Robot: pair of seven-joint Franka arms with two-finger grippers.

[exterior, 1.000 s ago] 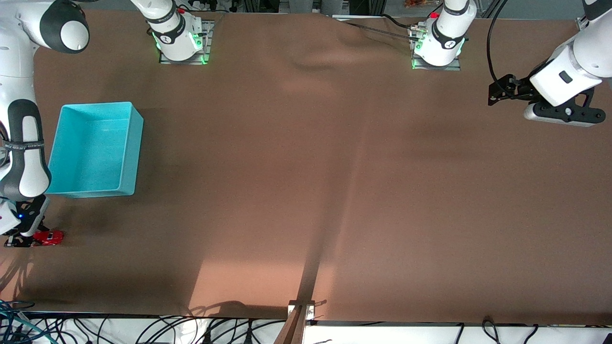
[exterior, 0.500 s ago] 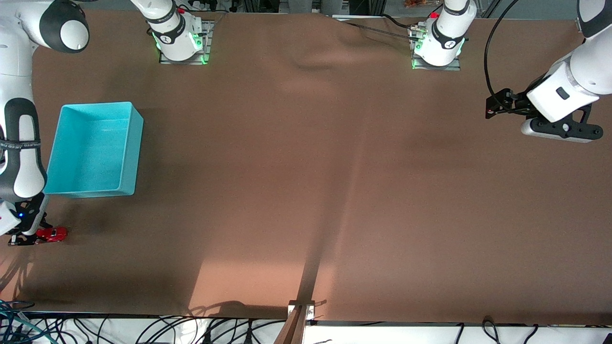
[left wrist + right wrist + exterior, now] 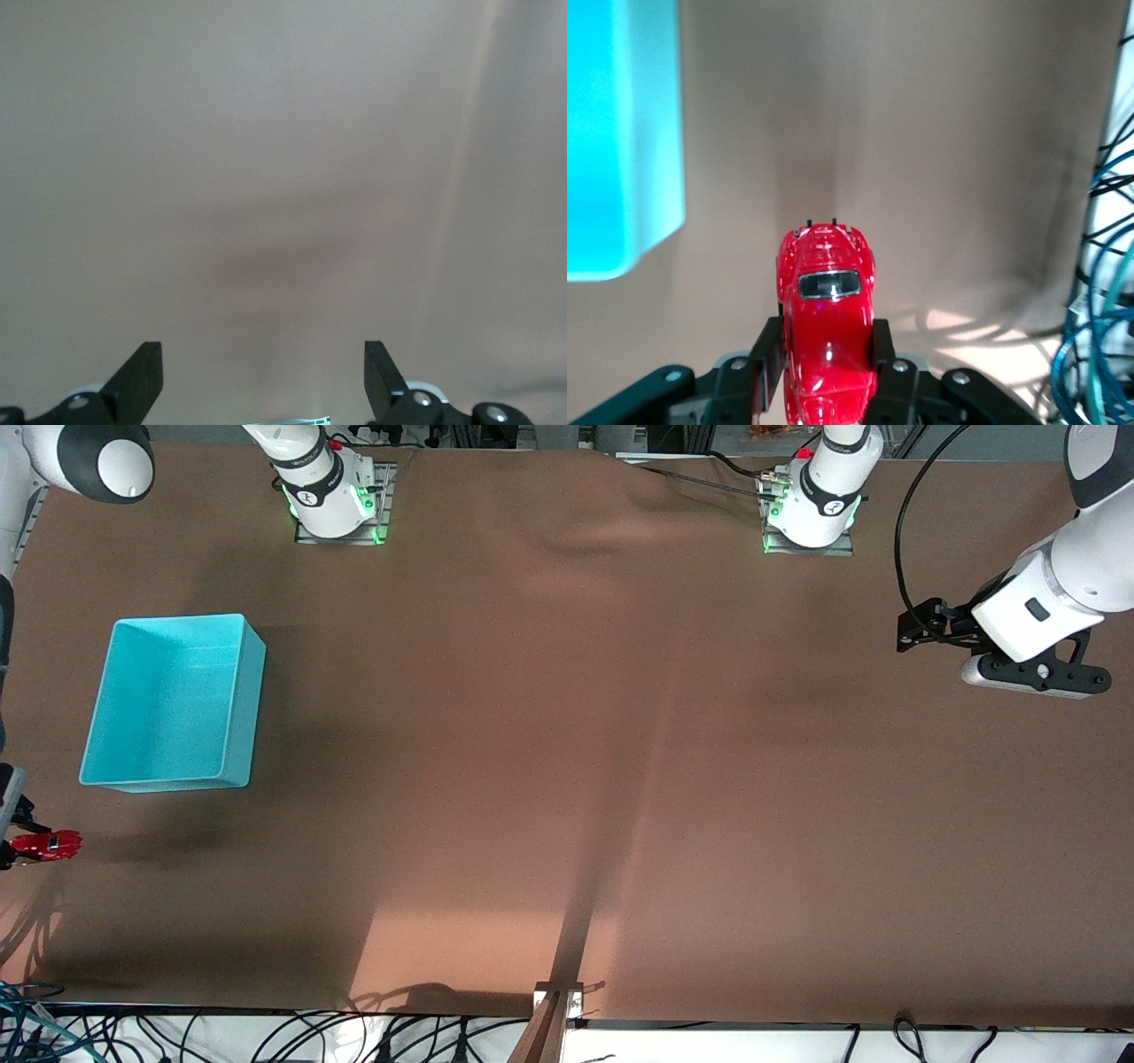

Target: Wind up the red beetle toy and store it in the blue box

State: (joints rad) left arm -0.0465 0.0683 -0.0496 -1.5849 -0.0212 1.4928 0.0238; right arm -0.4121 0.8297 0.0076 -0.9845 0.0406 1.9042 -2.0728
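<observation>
Front view: one red beetle toy (image 3: 44, 844), one blue box (image 3: 173, 702).

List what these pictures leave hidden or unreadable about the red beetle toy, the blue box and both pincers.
- Red beetle toy: rear and underside hidden by the right pincer; tiny at the front view's edge.
- Right pincer: mostly cut off by the front view's edge.
- Blue box: only a blurred corner in the right wrist view.
- Left pincer: only fingertips in its wrist view.

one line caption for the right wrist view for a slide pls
Right hand shut on the small glossy red beetle toy car, with a corner of the turquoise-blue plastic box beside it over the brown table.
</observation>
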